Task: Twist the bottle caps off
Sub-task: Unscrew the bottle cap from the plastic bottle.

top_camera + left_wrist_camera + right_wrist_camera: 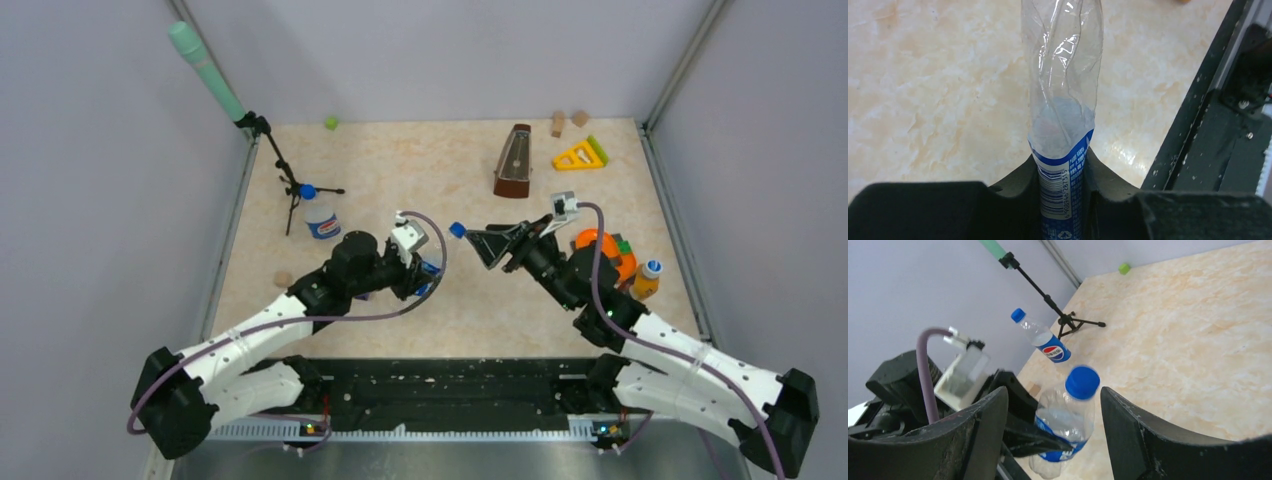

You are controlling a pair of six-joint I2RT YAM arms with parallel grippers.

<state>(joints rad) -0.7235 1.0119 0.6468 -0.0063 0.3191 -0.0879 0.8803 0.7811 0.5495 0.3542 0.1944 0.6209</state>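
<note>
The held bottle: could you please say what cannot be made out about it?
- Left wrist view: held bottle, cap end cut off by the top edge.
- Top view: body mostly hidden by the left gripper; only blue cap and part of the blue label show.
- Right wrist view: whether the cap is loosened; blurred.

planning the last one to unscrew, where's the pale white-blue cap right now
In the top view the pale cap is on the right side, atop a small orange bottle standing next to the orange toy.
</note>
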